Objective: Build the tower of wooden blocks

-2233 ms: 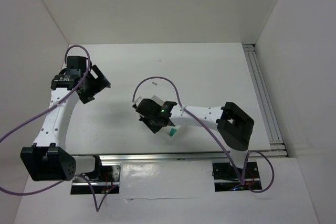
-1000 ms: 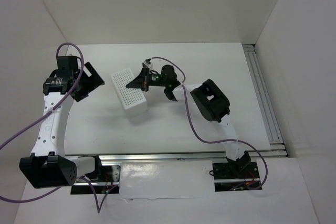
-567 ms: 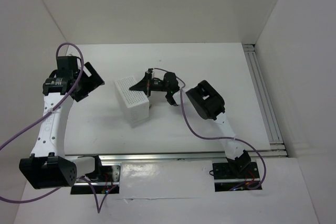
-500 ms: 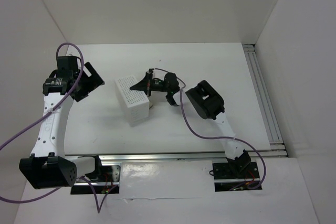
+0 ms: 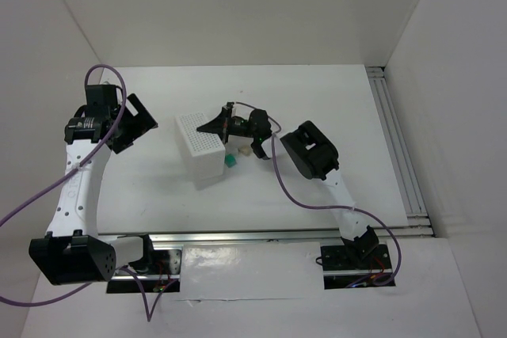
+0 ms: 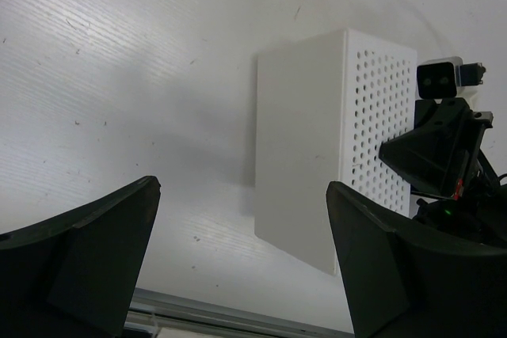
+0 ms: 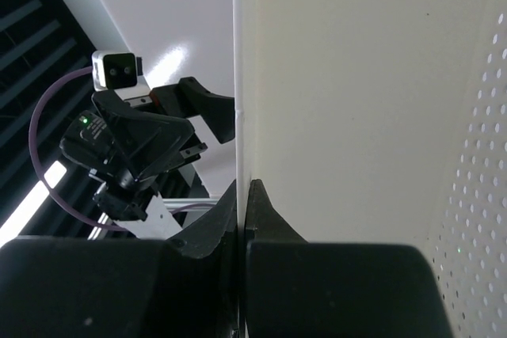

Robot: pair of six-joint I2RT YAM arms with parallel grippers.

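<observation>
White tray (image 5: 198, 146), tipped on its side, is pinched by its wall in the right jaws; teal block (image 5: 230, 161) and tan piece (image 5: 246, 150) lie beside them; left jaws gape, empty

Right jaws tight on thin edge of white perforated box (image 7: 356, 116), left arm (image 7: 131, 152) beyond.

White table (image 5: 317, 100), perforated box (image 5: 198, 148), teal block (image 5: 230, 161), tan piece (image 5: 246, 150)
</observation>
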